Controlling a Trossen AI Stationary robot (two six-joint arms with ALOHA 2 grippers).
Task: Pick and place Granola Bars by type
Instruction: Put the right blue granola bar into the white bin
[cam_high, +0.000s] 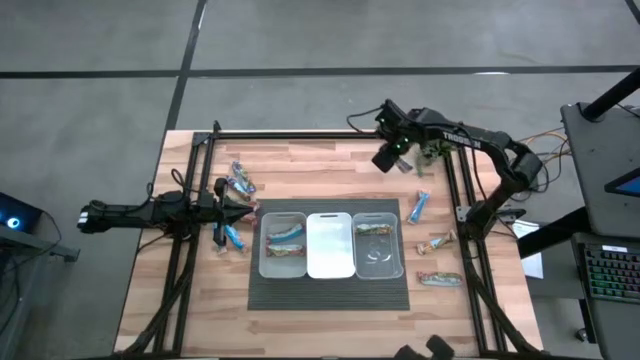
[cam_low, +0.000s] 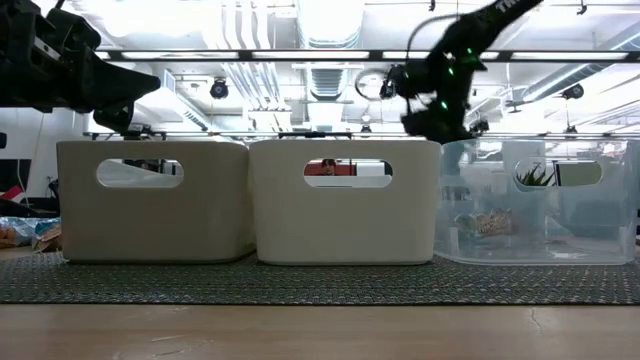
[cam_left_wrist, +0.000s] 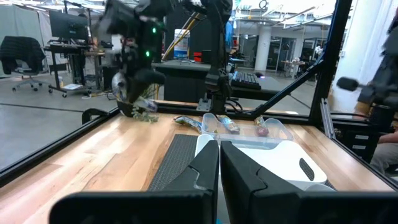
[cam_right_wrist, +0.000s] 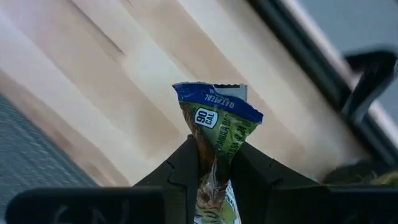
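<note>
My right gripper (cam_high: 385, 158) hangs above the far part of the table, behind the bins, shut on a green granola bar with a blue end (cam_right_wrist: 217, 118). My left gripper (cam_high: 240, 211) waits shut and level at the table's left, holding nothing. More granola bars lie flat on the wood: several on the left (cam_high: 240, 180) (cam_high: 232, 237) and three on the right (cam_high: 418, 207) (cam_high: 436, 243) (cam_high: 440, 279). Others lie in the left bin (cam_high: 283, 243) and the right bin (cam_high: 378, 245). My right gripper pinches the green bar's two flat faces (cam_right_wrist: 214, 158) between its two fingers (cam_right_wrist: 180, 171). The bar lies along the fingers, and its blue crimped end (cam_right_wrist: 214, 99) sticks out past the fingertips. The fingers slant steeply down, and the bar is lifted clear of the table.
Three bins stand in a row on a dark mat (cam_high: 330, 290) at the table's middle; the middle bin (cam_high: 330, 243) is white inside. A green leafy plant (cam_high: 430, 150) sits at the far right beside my right arm. Black frame rails (cam_high: 300, 133) run along the table's edges.
</note>
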